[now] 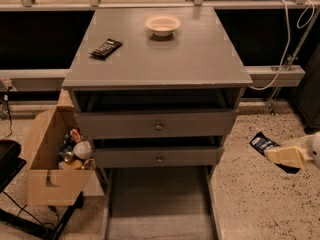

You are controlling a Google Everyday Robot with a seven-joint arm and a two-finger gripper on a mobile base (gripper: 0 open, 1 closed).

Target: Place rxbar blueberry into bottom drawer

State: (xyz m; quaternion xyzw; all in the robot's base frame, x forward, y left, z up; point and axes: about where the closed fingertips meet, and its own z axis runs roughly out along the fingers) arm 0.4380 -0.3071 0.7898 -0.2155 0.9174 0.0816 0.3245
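The rxbar blueberry [262,144], a dark blue wrapper with white lettering, hangs in the air to the right of the cabinet at the height of the middle drawer. My gripper [274,155] reaches in from the right edge and is shut on the bar's right end. The bottom drawer [159,204] is pulled out at the cabinet's foot, a wide grey tray with nothing showing in it. The gripper is to the right of the drawer and above it.
A black-wrapped bar [105,48] and a white bowl [162,25] lie on the cabinet top [160,64]. The two upper drawers [158,126] stand slightly ajar. A cardboard box [47,171] of items stands left of the cabinet. A white cable [280,54] hangs at the right.
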